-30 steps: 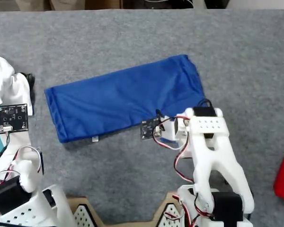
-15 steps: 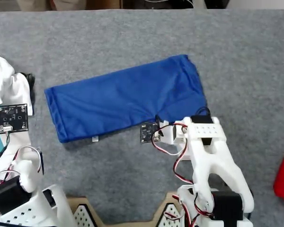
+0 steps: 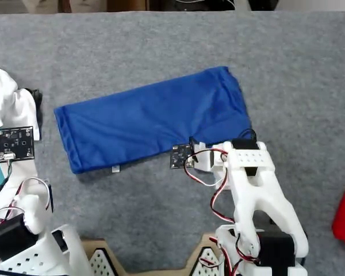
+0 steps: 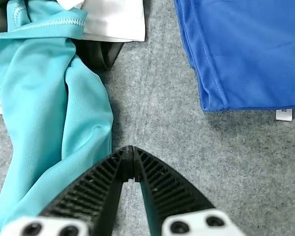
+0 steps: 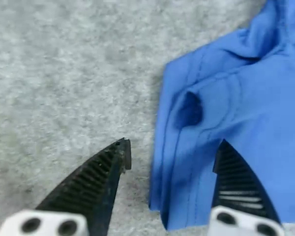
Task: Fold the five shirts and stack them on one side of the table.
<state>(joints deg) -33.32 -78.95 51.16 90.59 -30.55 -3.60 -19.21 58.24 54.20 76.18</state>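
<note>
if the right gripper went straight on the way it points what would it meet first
Probably the blue shirt: the right gripper is open astride its edge, one finger over the shirt, the other over the grey table. Depth is unclear.

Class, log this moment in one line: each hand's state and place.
left hand: shut, over table beside teal shirt | right hand: open, astride edge of blue shirt
</note>
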